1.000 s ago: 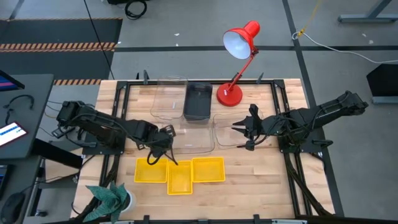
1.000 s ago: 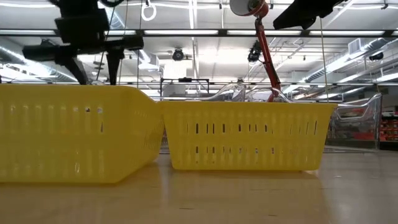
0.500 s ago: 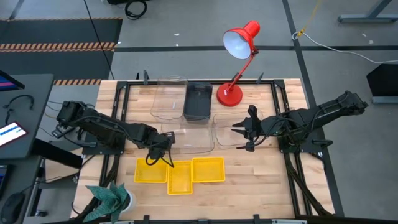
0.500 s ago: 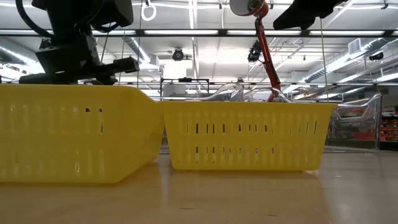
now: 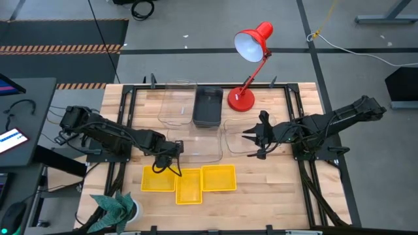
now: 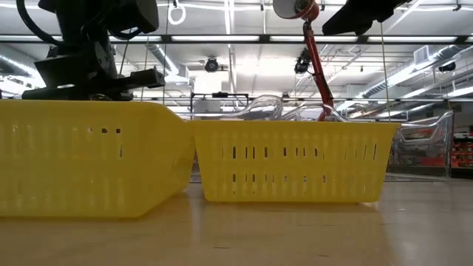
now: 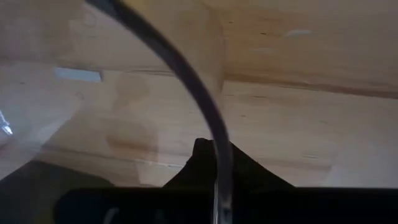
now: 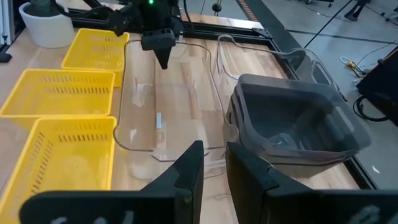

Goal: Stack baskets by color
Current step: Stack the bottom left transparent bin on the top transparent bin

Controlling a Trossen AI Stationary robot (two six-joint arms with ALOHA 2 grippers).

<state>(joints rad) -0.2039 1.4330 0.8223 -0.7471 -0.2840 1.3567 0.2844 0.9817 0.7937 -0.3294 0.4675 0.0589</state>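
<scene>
Your left gripper is pinched shut on the rim of the clear basket mid-tabletop, a shallow see-through bin with rounded corners, just behind the three bright yellow slotted baskets along the front edge. Your right gripper hangs well above another clear basket with its fingers a little apart, holding nothing. The dark grey basket is at the back beside the red desk lamp.
</scene>
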